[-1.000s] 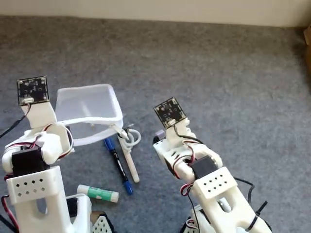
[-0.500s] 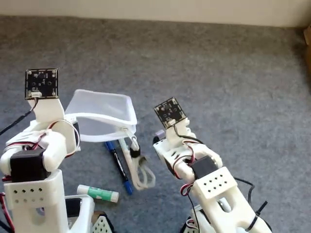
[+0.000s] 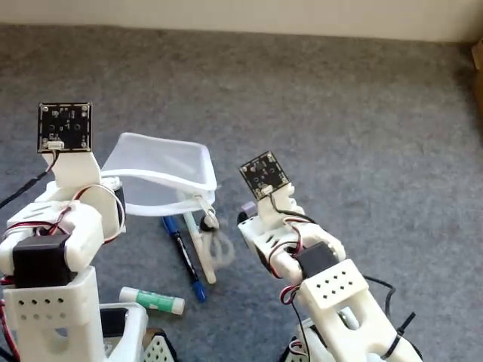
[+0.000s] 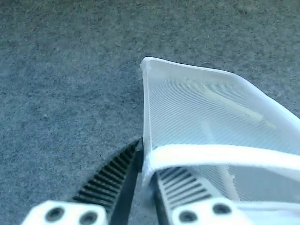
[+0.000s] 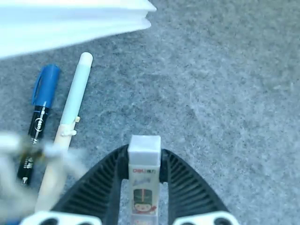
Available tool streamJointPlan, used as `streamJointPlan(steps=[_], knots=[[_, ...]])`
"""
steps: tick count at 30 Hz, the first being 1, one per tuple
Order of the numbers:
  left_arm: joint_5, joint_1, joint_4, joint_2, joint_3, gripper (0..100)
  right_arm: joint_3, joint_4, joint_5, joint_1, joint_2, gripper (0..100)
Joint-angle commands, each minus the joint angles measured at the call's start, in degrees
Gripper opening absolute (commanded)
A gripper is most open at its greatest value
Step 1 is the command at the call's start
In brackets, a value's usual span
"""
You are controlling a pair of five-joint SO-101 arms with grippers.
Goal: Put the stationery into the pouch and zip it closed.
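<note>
My left gripper [image 4: 143, 151] is shut on the rim of a white mesh pouch [image 4: 201, 103] and holds it off the carpet. In the high view the pouch [image 3: 162, 170] hangs open beside the left arm, its zip cord [image 3: 212, 228] dangling over the pens. My right gripper [image 5: 144, 151] is shut on a white eraser [image 5: 143, 187] and sits low, just right of the pens. A blue-capped black marker [image 5: 40, 110] and a white pen [image 5: 70, 112] lie side by side under the pouch's corner [image 5: 61, 23]. A green and white glue stick [image 3: 151, 300] lies near the left arm's base.
Grey carpet [image 3: 339, 113] spreads wide beyond and to the right of both arms. The marker [image 3: 181, 253] and the white pen [image 3: 201, 256] lie between the two arms.
The left arm has raised the pouch and carried it a little to the right. The zip cord swings below it. The right arm has stayed put with the eraser.
</note>
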Motion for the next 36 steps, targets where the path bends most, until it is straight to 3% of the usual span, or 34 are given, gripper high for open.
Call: streamJointPlan(steps=[1, 8, 22, 36], knots=[[0.2, 1.0, 0.0, 0.7, -3.5, 1, -0.3, -1.5, -0.6, 0.7, -1.8, 0.5], [1.9, 5.0, 0.0, 0.7, -3.6, 1, -0.3, -1.5, -0.6, 0.7, -1.8, 0.5], [3.8, 5.1, -0.5, 0.7, -3.6, 1, -0.9, -1.2, -0.7, 0.7, -1.9, 0.5], [9.8, 4.6, -6.0, 0.7, 1.5, 1, -11.9, -1.1, -0.5, 0.7, -2.0, 0.5]])
